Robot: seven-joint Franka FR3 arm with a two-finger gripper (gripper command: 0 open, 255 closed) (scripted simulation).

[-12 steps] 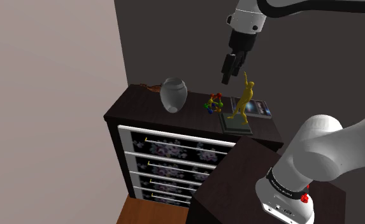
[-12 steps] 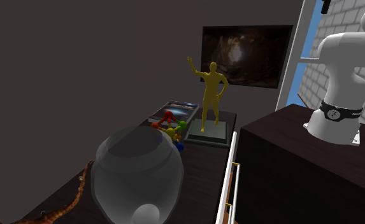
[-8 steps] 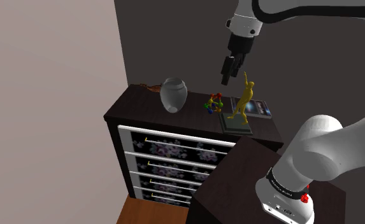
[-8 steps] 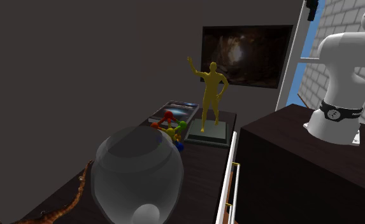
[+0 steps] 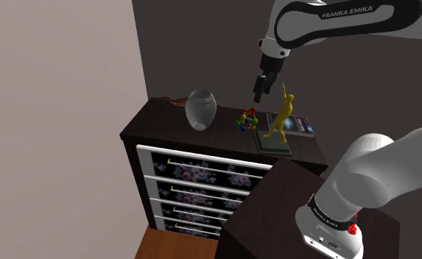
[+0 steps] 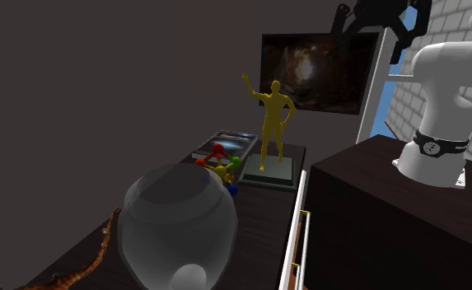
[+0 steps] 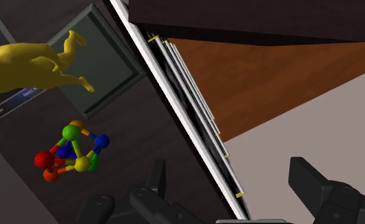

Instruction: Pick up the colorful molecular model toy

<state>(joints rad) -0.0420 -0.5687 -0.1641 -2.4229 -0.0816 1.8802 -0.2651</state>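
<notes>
Gripper (image 5: 261, 90): fingers spread wide and empty. In the wrist view the two fingers (image 7: 157, 181) stand well apart, with the dresser's front edge and the wooden floor (image 7: 270, 83) showing between them.

Toy (image 5: 247, 119): coloured balls joined by short rods. It rests on the dresser (image 5: 224, 136) top, about midway between the front and back edges, toward the end nearest the stand (image 5: 275, 206). It touches neither finger.

Gripper position: above the toy and apart from it, level with the raised arm of the figurine (image 5: 281, 114) in the shoulder view. In the second exterior view the gripper (image 6: 367, 37) hangs high in front of the wall picture (image 6: 316, 70).

Adjacent items on the dresser top:
- Figurine: gold, upright on a grey slab (image 7: 104, 57), just beside the toy.
- Book (image 5: 299, 126): flat, behind the slab near the back edge.
- Vase (image 5: 200, 109): grey, upright, on the toy's other side, well apart from it.
- Reptile (image 6: 81, 264): brown, lying at the far end beyond the vase.
</notes>
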